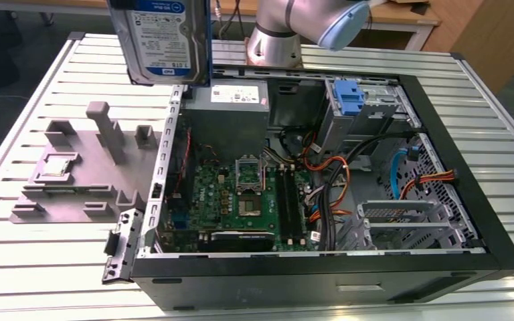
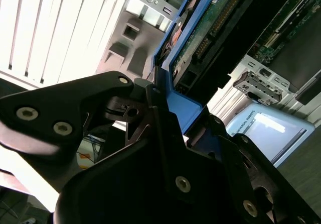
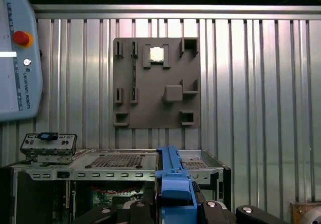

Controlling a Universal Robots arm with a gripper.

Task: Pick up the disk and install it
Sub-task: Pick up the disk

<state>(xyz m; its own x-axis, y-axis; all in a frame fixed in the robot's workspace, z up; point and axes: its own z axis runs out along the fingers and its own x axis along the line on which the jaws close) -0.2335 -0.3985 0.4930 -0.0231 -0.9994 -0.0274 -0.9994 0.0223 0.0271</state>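
Disk (image 1: 163, 40) hangs upright above the open computer case (image 1: 310, 275) at its corner on the exterior view's left, my tool (image 2: 168, 116) clamped tight on its blue rail, so I judge pickup done and installing calls for careful alignment with the drive bay (image 1: 382, 107).

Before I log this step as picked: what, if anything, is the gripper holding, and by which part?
The flat silver-grey metal hard disk with a white-and-blue label; the black gripper is shut on its blue plastic rail.
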